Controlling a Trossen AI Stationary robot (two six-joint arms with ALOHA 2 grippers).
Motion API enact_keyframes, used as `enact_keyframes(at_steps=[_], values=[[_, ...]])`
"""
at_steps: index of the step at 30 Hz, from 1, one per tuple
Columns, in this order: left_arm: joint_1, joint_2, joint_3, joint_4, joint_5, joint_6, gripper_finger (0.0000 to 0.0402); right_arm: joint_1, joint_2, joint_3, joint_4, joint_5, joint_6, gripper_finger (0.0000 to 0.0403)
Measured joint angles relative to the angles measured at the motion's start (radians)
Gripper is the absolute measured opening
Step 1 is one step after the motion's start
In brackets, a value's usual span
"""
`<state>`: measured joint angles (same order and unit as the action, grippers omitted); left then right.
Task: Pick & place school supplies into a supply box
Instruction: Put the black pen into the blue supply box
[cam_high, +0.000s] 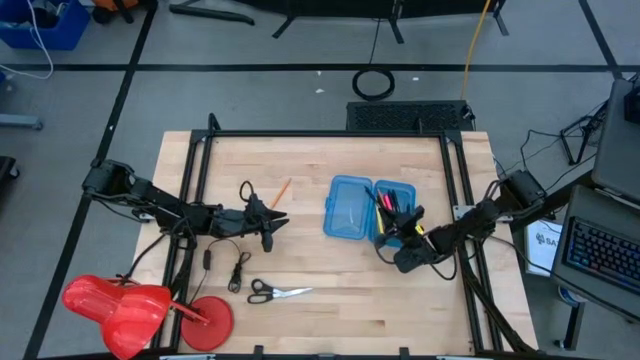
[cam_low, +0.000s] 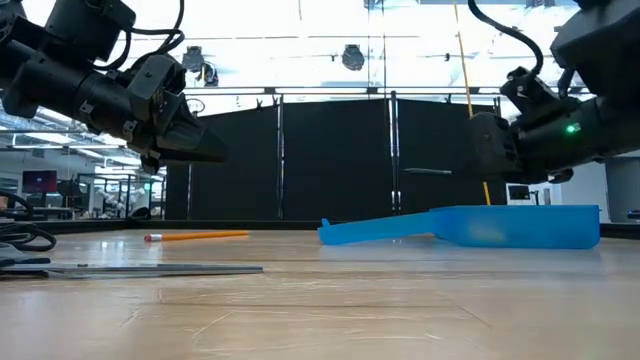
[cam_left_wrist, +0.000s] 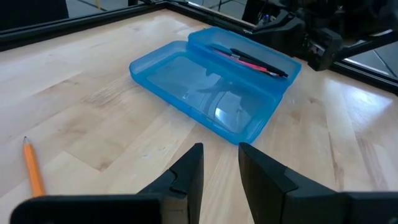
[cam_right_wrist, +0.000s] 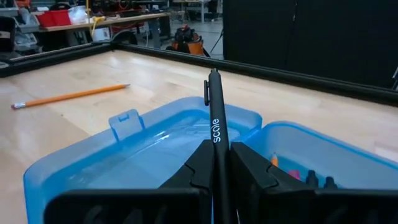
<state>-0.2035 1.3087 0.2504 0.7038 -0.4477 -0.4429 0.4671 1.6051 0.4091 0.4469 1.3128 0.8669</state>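
Right hand (cam_right_wrist: 217, 163) clenches black pen (cam_right_wrist: 215, 118) roughly level above supply box (cam_right_wrist: 149, 155).

The open supply box (cam_high: 352, 209) lay right of centre on the table (cam_high: 330, 295), with pens (cam_high: 388, 203) in its right half, a pencil (cam_high: 280, 190) to its left, and scissors (cam_high: 276, 292) nearer the front.

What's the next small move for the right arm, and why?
Probably lower and tilt the black pen toward the right-hand half of the supply box, then release. The right gripper is shut on the pen, holding it roughly level over the open box, where pens and markers already lie. The left gripper hangs open and empty over the table; the pencil and scissors remain outside.
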Motion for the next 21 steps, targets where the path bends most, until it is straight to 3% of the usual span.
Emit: enact_keyframes(at_steps=[13, 21], values=[[0.0, 0.0, 0.0, -0.001, 0.0, -0.005, 0.0104, 0.013, 0.0, 0.0, -0.355, -0.013, 0.405, 0.0023], [0.0, 0.0, 0.0, -0.001, -0.006, -0.007, 0.0104, -0.011, 0.0, 0.0, -0.386, -0.118, 0.437, 0.0033]])
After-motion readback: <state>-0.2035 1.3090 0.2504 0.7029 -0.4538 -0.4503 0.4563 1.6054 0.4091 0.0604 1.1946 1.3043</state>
